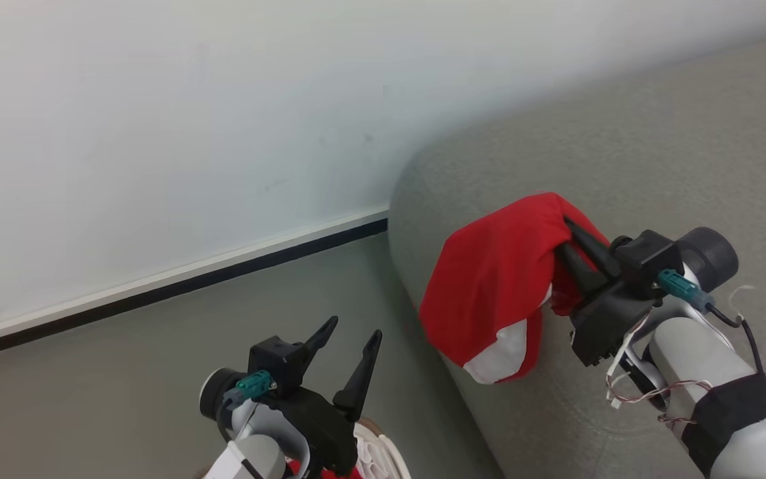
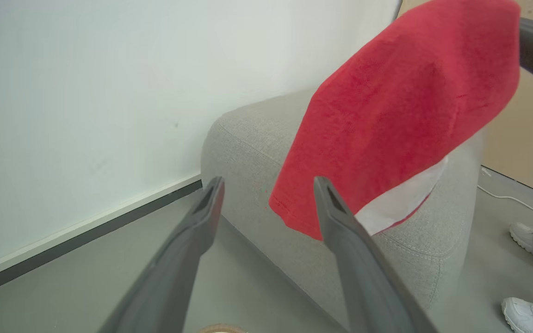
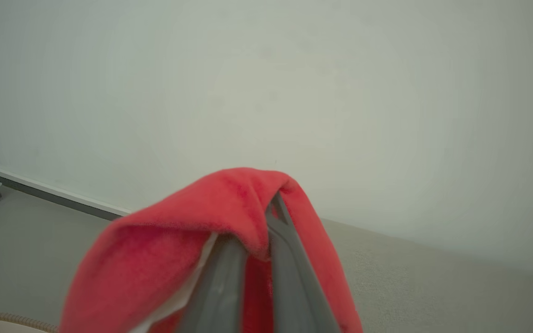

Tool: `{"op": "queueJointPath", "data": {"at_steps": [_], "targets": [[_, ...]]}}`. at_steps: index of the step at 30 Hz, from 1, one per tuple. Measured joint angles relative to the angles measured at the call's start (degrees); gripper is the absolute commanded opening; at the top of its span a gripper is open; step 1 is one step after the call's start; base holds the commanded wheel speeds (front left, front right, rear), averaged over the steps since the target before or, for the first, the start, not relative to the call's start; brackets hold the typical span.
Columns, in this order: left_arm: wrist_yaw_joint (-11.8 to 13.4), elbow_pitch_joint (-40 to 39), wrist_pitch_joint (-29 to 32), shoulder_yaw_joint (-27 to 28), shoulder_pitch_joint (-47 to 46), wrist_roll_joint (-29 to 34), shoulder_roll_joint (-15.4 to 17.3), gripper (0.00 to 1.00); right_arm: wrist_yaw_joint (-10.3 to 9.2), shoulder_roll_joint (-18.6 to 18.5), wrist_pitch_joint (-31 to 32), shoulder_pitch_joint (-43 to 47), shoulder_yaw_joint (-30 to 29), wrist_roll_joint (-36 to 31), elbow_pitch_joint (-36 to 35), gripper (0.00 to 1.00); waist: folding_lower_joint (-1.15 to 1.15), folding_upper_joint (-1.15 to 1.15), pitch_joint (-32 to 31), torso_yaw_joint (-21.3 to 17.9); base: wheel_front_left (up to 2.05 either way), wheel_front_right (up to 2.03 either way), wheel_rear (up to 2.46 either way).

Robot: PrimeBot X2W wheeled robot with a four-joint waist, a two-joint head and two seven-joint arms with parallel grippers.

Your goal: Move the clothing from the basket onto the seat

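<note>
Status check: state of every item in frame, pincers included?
left pincer: open, empty, above the basket.
right pincer: shut on the red garment.
red garment: bunched, hanging from the right pincer at the sofa's edge, not yet laid down.
basket: cut off by the head view's bottom edge, red cloth showing inside.
sofa: garment not yet released onto it.

Red clothing (image 1: 489, 286) hangs bunched — perhaps brushing grey seat (image 1: 655, 133).
</note>
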Motion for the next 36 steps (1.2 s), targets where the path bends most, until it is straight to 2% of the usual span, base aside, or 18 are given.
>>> {"op": "queueJointPath", "data": {"at_steps": [9,16,22,26,30,36], "targets": [[0.1,-5.2,0.0,0.0,2.0,0.7,-0.6,1.00,-1.53,-3.6,0.0,2.2,-2.2,0.2,-6.2,0.00,0.00,0.00,1.4,-7.1,0.00,0.00,0.00],[0.6,-8.8,0.0,-0.9,1.6,3.5,-0.8,1.00,-2.03,-6.1,0.1,0.9,-5.2,1.8,-8.4,0.00,0.00,0.00,5.2,-9.4,0.00,0.00,0.00],[0.6,-11.3,0.0,-1.2,0.4,4.9,-0.1,1.00,-2.09,-7.7,1.1,-6.9,-8.3,2.3,-8.1,0.00,0.00,0.00,8.9,-9.5,0.00,0.00,0.00],[0.6,-13.1,0.0,-2.1,-1.2,7.2,0.7,1.00,-1.66,-11.1,2.4,-14.2,-11.0,2.3,-6.0,0.00,0.01,0.00,11.9,-8.9,0.00,0.00,0.00],[1.1,-15.5,0.0,-2.4,-2.2,8.2,1.5,1.00,-1.66,-14.5,3.6,-20.5,-14.8,3.4,-2.8,0.00,0.00,0.00,14.7,-7.3,0.00,0.00,0.00],[0.9,-20.0,-0.2,-3.2,-3.8,10.9,4.2,1.00,-1.91,-16.8,4.6,-26.5,-18.5,5.3,2.0,0.00,0.01,0.00,18.8,-3.7,0.00,0.00,0.00]]}}
